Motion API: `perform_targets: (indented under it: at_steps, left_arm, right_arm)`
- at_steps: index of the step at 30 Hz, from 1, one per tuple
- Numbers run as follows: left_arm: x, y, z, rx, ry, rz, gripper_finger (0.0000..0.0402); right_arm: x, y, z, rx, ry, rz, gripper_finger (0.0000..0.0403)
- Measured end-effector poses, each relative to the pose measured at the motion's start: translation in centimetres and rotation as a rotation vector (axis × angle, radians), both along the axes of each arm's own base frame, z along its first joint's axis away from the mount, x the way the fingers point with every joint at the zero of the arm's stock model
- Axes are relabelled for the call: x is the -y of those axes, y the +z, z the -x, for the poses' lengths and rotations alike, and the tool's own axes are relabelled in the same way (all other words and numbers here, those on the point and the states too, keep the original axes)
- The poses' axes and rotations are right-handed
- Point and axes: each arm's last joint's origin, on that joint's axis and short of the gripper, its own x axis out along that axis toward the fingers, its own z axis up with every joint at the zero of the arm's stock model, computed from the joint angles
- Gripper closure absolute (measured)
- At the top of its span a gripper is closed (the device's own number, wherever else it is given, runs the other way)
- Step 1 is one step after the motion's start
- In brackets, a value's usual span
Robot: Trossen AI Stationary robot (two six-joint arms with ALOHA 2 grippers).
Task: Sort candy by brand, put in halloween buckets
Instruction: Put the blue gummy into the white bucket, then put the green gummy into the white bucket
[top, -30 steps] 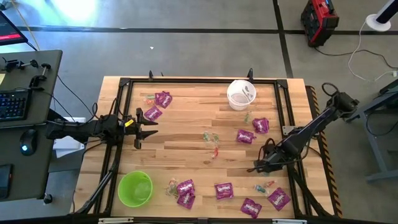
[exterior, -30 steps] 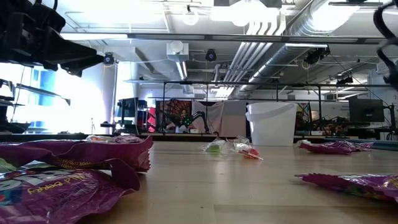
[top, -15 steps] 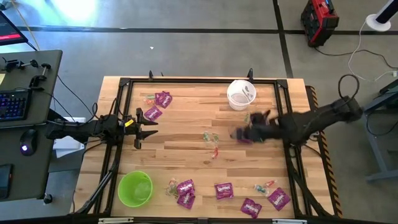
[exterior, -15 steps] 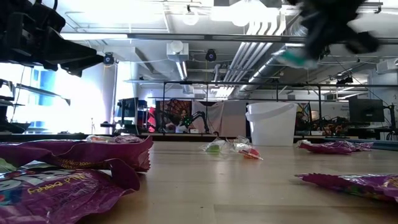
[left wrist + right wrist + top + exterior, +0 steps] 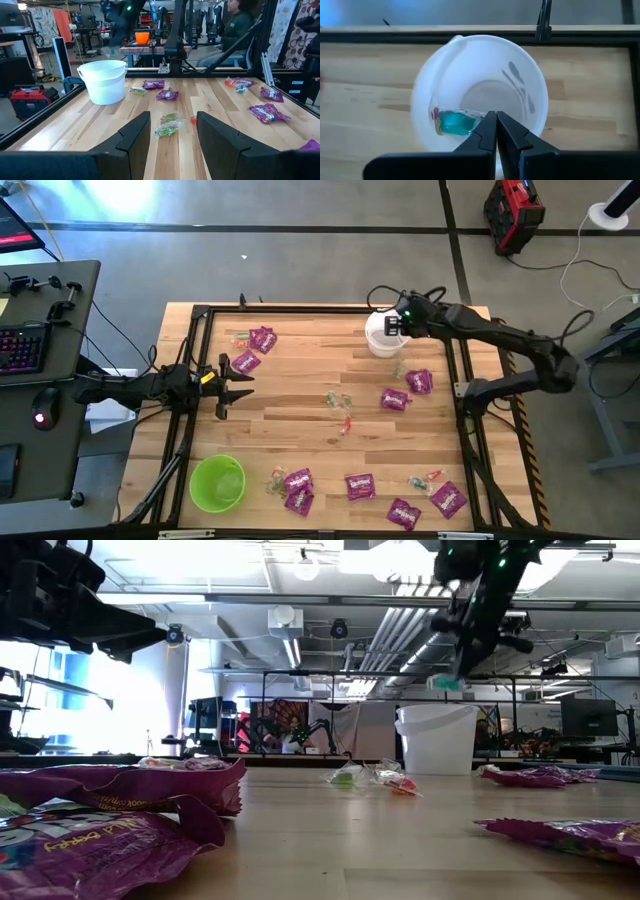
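Observation:
My right gripper (image 5: 394, 327) hangs above the white bucket (image 5: 384, 340) at the table's far side, fingers pointing down, shut on a small clear-wrapped teal sweet (image 5: 452, 123). In the low view the sweet (image 5: 447, 683) hangs just above the bucket's rim (image 5: 436, 708). My left gripper (image 5: 222, 387) is open and empty at the table's left side. The lime green bucket (image 5: 217, 482) stands at the near left. Purple packets (image 5: 395, 399) and small clear-wrapped sweets (image 5: 341, 402) lie flat on the table. My right gripper pinches the sweet's clear wrapper end (image 5: 479, 117) between its two fingertips (image 5: 489, 125), coming from above and pointing down. The teal sweet hangs beside and below the tips, lifted clear, over the mouth of the white bucket.
A black metal frame (image 5: 300, 309) runs round the table's edges. Purple packets lie at the far left (image 5: 262, 339), near the right edge (image 5: 419, 381) and along the near edge (image 5: 360, 486). More small sweets (image 5: 426, 479) lie at the near right. A person sits beyond the table (image 5: 235, 25).
My right gripper has risen from the table's near right part and swung toward the far edge, carrying the teal sweet. It now hangs over the white bucket, fingers down. My left arm has kept still.

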Motion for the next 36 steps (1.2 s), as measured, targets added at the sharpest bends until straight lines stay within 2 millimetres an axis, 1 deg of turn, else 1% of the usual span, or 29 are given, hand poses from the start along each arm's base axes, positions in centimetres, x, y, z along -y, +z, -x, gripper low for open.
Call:
perform_targets:
  at_steps: [3,7,9,12,14,17,18,20,21,23,25,26,28,30,32,36]
  left_arm:
    - [0.0,0.0,0.0,0.000,0.000,0.000,0.0249]
    - [0.0,0.0,0.0,0.000,0.000,0.000,0.0249]
    - [0.0,0.0,0.0,0.000,0.000,0.000,0.0249]
    - [0.0,0.0,0.0,0.000,0.000,0.000,0.0249]
    - [0.0,0.0,0.0,0.000,0.000,0.000,0.0249]
    - [0.0,0.0,0.0,0.000,0.000,0.000,0.0249]
    - [0.0,0.0,0.0,0.000,0.000,0.000,0.0249]
    - [0.0,0.0,0.0,0.000,0.000,0.000,0.0249]
    - [0.0,0.0,0.0,0.000,0.000,0.000,0.0249]
    - [0.0,0.0,0.0,0.000,0.000,0.000,0.0249]
    - [0.0,0.0,0.0,0.000,0.000,0.000,0.0249]
    - [0.0,0.0,0.0,0.000,0.000,0.000,0.0249]
    - [0.0,0.0,0.0,0.000,0.000,0.000,0.0249]
    - [0.0,0.0,0.0,0.000,0.000,0.000,0.0249]
    - [0.0,0.0,0.0,0.000,0.000,0.000,0.0249]
    - [0.0,0.0,0.0,0.000,0.000,0.000,0.0249]
  right_arm:
    - [0.9,-1.1,-0.7,-0.042,0.010,-0.005,0.0402]
    - [1.3,-2.0,-1.2,-0.072,0.006,-0.028,0.0390]
    - [1.5,-1.9,-1.4,-0.051,0.016,-0.018,0.0372]
    - [1.6,-1.7,-1.5,-0.059,0.050,0.008,0.0330]
    - [1.6,-1.3,-1.5,-0.078,0.060,0.018,0.0297]
    - [1.6,0.0,-1.6,-0.080,0.062,0.031,0.0246]
    - [1.6,0.6,-1.7,-0.068,0.072,0.035,0.0230]
    - [1.6,2.0,-2.3,0.010,0.129,0.023,0.0204]
    - [1.5,2.9,-2.8,0.074,0.174,0.019,0.0194]
    - [0.9,4.7,-4.2,0.221,0.319,0.019,0.0182]
    - [-0.3,6.2,-5.8,0.319,0.459,0.021,0.0178]
    - [-1.0,6.7,-6.7,0.329,0.509,0.024,0.0177]
    - [-2.5,7.0,-8.5,0.273,0.582,0.011,0.0177]
    - [-3.9,6.3,-10.4,0.169,0.642,-0.029,0.0176]
    - [-5.1,5.2,-12.5,0.076,0.709,-0.078,0.0176]
    - [-7.4,1.5,-16.3,-0.089,0.834,-0.164,0.0176]
